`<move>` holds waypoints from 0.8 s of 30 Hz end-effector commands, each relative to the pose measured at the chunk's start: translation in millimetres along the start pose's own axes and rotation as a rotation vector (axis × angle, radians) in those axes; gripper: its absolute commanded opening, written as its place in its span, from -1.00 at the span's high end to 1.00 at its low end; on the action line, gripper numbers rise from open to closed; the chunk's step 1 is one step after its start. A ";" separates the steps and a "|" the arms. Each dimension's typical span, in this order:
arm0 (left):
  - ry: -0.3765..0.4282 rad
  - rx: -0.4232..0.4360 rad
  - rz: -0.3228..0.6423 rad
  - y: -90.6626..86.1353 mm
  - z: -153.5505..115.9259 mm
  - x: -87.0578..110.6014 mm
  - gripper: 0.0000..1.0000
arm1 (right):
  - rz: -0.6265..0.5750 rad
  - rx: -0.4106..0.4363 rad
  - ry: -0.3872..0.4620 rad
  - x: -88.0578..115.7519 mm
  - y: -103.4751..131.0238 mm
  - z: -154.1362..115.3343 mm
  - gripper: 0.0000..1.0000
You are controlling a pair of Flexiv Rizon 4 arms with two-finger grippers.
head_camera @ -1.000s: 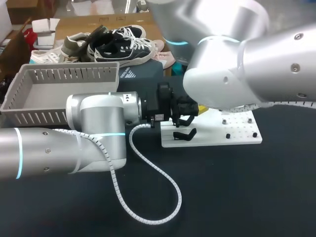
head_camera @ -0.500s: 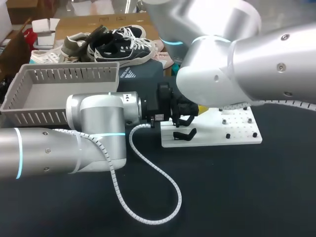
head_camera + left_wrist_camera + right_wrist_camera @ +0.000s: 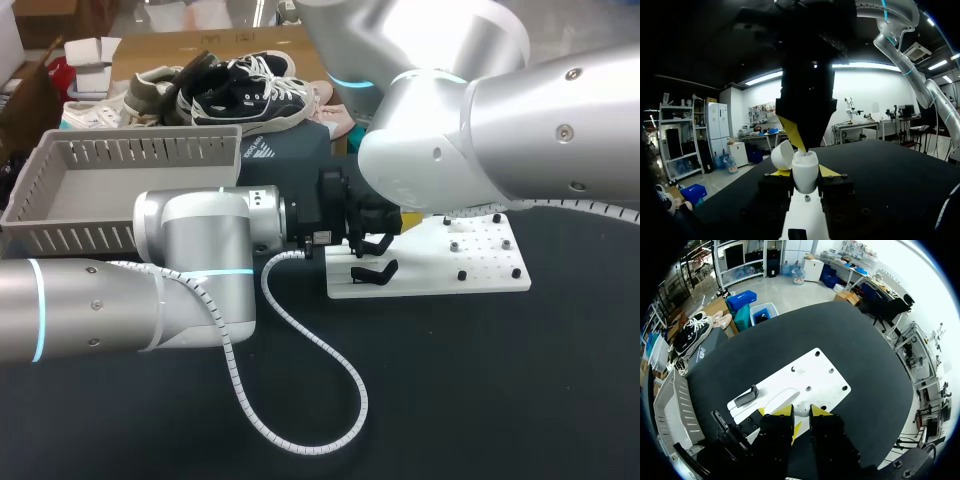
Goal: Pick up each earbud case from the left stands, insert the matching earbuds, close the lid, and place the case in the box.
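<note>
A white earbud case (image 3: 805, 179) stands upright between the black fingers (image 3: 837, 186) of my left gripper (image 3: 805, 175), which is shut on it. Its lid (image 3: 781, 156) is swung open to one side. My right gripper (image 3: 796, 136) comes down from above, and its yellow tip touches the top of the open case. A small white earbud shows at my right gripper's fingertips. In the head view both grippers meet over the left end of the white stand board (image 3: 480, 272): the left gripper (image 3: 365, 232) and the right gripper (image 3: 406, 221). The right wrist view looks down past its own gripper (image 3: 801, 413) onto the board (image 3: 812, 372).
A black stand (image 3: 375, 271) sits on the board's left part, also seen as a black stand (image 3: 746, 396) from the right wrist. A grey slatted box (image 3: 60, 190) stands at the back left. A white coiled cable (image 3: 330, 400) loops over the dark tabletop in front.
My right arm has shifted slightly to the left over the board, then held nearly still. The left arm and the case have not moved.
</note>
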State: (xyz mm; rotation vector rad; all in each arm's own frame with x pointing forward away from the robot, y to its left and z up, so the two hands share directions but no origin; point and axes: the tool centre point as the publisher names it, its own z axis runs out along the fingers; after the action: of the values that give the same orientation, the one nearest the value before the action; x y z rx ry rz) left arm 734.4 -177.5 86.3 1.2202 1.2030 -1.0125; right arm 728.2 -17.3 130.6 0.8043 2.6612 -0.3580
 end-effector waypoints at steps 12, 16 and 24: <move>-0.003 -0.002 0.002 -1.4 0.0 0.3 1.00 | -0.006 0.007 0.027 2.9 3.9 9.1 1.00; -0.003 -0.002 0.002 -1.4 0.0 0.3 1.00 | -0.009 -0.004 0.032 3.9 3.8 9.6 0.88; -0.003 -0.002 0.002 -1.4 0.0 0.3 1.00 | -0.012 -0.030 0.030 4.5 2.4 9.1 0.28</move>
State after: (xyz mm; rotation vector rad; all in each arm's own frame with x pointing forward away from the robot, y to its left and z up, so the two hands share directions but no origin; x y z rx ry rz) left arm 735.1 -176.4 84.5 1.2191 1.2043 -1.0116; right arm 729.7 -14.4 122.4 0.7930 2.7021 -0.3256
